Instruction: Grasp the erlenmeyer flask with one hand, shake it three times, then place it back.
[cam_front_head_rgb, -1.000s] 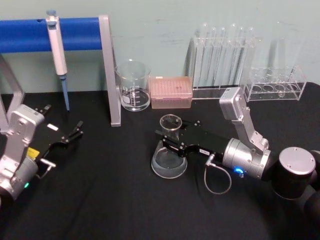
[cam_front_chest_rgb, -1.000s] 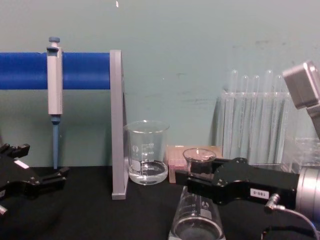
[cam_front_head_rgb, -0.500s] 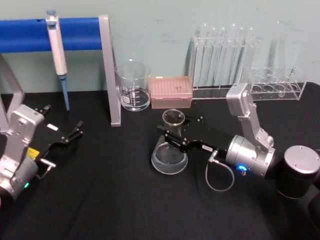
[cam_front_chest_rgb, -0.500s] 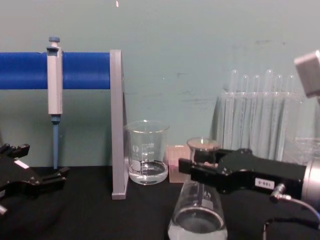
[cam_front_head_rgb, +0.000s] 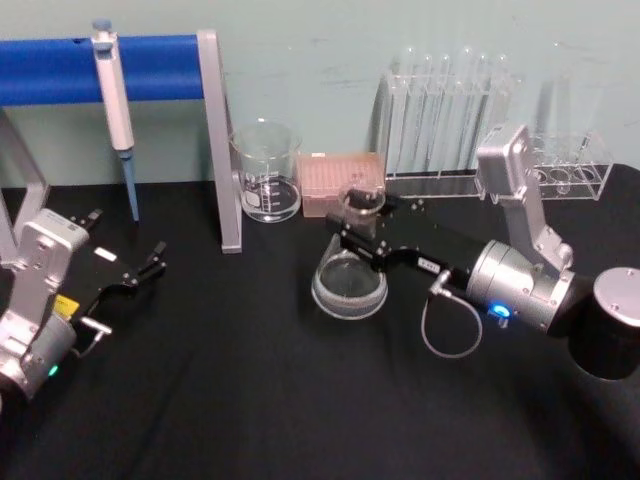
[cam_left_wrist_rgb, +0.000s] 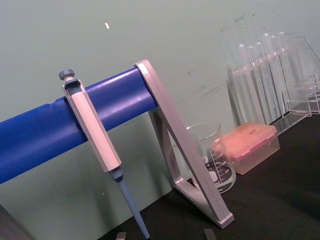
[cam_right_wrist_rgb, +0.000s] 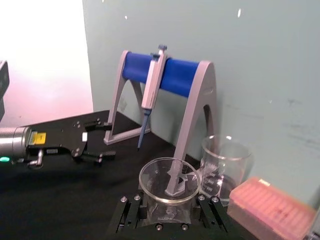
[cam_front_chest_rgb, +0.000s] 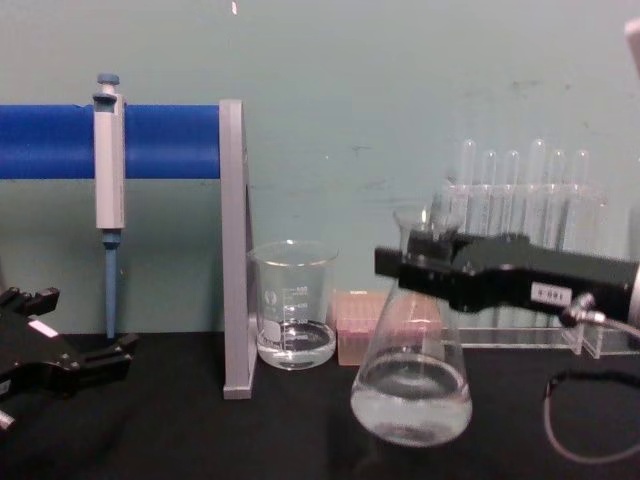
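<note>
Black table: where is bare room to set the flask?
Bare black table lies between the left gripper and the right gripper holding the clear conical flask. The back is crowded: clear beaker, pink tip box, test-tube racks.

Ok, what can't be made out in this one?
- Chest view: the black body of the right gripper covers the neck of the erlenmeyer flask, hiding how the jaws meet the glass.
- Chest view: the left gripper is cut off by the left edge.
- Chest view: the number on the right gripper's white label is too small to read.
</note>
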